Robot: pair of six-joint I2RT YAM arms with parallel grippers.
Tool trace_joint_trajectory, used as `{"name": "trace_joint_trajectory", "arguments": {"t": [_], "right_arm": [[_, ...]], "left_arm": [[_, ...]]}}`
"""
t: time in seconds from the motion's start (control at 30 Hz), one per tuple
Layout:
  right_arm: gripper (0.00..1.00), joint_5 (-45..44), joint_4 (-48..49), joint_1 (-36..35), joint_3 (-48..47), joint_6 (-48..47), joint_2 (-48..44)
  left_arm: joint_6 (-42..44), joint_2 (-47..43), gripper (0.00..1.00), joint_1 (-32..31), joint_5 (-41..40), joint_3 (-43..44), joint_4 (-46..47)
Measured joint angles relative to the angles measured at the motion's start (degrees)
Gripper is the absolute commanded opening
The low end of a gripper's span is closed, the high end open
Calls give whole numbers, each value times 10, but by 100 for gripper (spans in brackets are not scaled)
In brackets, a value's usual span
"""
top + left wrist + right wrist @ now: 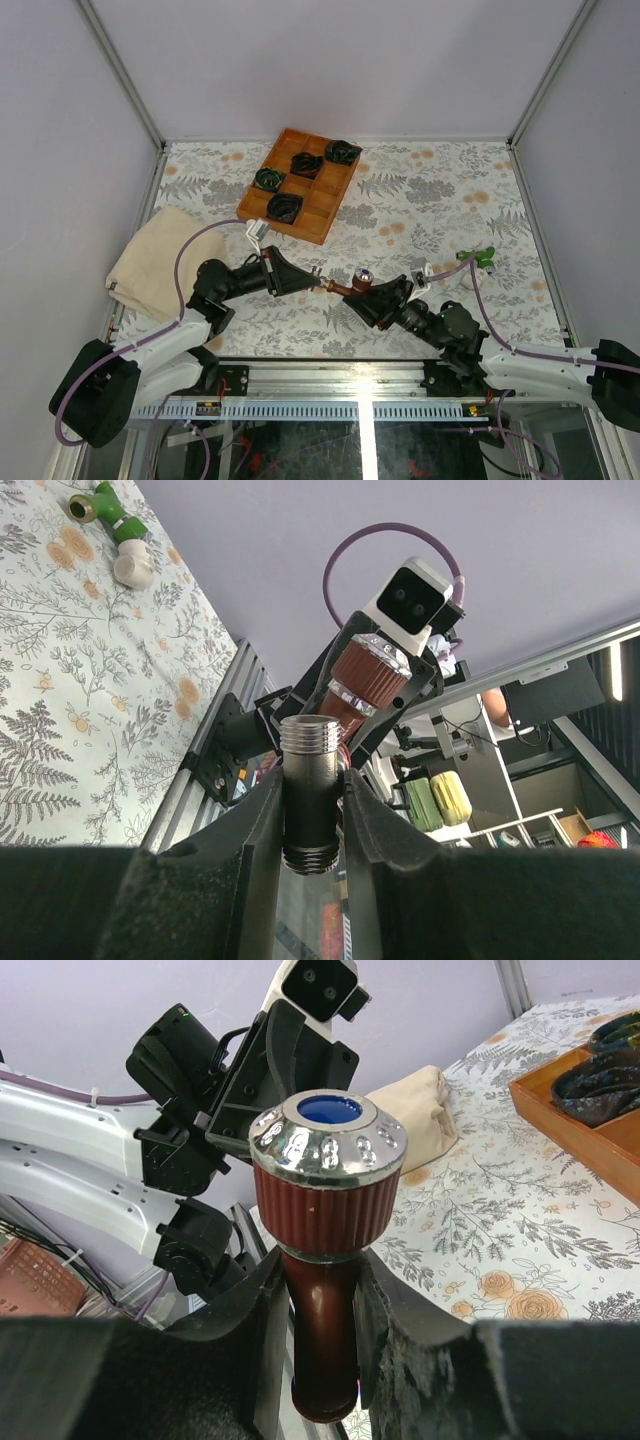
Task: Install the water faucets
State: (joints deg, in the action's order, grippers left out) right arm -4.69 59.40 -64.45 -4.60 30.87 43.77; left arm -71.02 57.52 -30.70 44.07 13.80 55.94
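The dark red-brown water faucet [352, 283] hangs above the table's near middle, held between both arms. My left gripper [311, 815] is shut on its dark stem [309, 798], which has silvery threads at both ends. My right gripper [322, 1332] is shut on the glossy red-brown body [325, 1325] just below the ribbed knob [328, 1178] with its chrome, blue-centred cap. From above, the left gripper [318, 281] and the right gripper [377, 292] face each other. The bright green water faucet [485, 257] lies on the table at the right, also seen as the green faucet [113, 513].
A wooden tray [322, 222] at the back holds several black-and-green coiled bundles [284, 208]. A folded beige cloth [155, 260] lies at the left. A small white piece [133, 568] sits beside the green faucet. The metal rail [330, 375] runs along the near edge.
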Motion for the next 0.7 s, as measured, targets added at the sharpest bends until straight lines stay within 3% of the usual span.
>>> {"name": "trace_joint_trajectory", "arguments": {"t": [0.4, 0.7], "right_arm": [[0, -17, 3, 0, -8, 30, 10], [0, -23, 15, 3, -19, 94, 27]], "left_arm": [[6, 3, 0, 0, -5, 0, 16], [7, 40, 0, 5, -4, 0, 118]]}}
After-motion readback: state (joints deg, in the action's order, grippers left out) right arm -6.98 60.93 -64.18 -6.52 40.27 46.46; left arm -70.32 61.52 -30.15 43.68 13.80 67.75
